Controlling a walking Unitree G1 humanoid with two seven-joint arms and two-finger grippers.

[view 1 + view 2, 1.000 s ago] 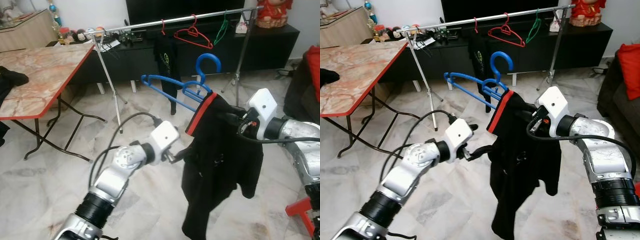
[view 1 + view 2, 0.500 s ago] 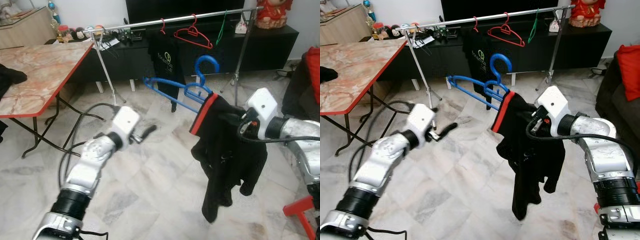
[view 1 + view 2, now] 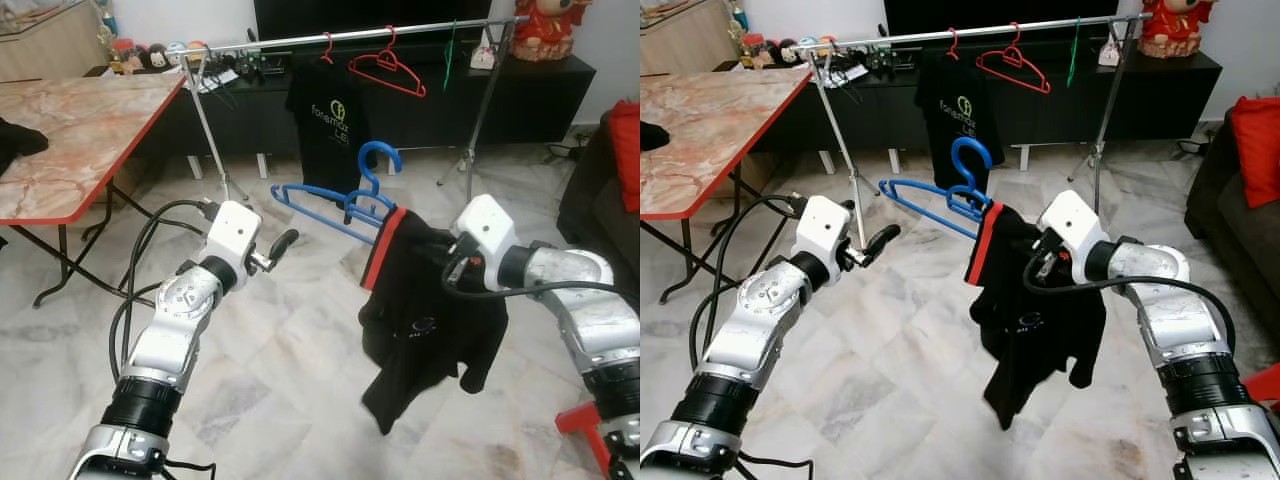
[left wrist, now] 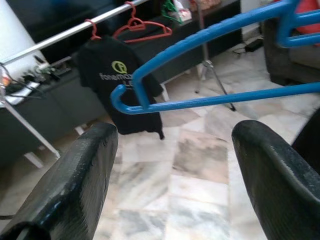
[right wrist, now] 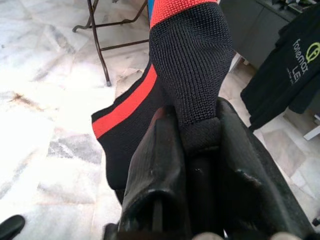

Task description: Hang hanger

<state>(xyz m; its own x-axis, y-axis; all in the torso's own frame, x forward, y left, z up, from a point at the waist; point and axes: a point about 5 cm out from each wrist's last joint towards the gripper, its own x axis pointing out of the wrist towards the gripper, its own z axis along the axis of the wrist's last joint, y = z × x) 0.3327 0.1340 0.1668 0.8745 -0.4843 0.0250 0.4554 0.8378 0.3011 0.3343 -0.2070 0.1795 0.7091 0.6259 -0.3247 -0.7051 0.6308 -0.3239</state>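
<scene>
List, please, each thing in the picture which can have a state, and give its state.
Blue hanger: off the rail, carrying the black shirt.
Black shirt: draped on the hanger, pinched at its collar.
Right end effector: shut on the shirt.
Left end effector: open, holding nothing.
Rail: holds a hung black T-shirt, red hanger, green hanger.

Silver clothes rail (image 3: 300,38) beyond the right gripper (image 3: 432,243), carrying 1 black T-shirt (image 3: 331,118), 2 red hangers (image 3: 385,66), 1 green hanger (image 3: 447,53)
</scene>
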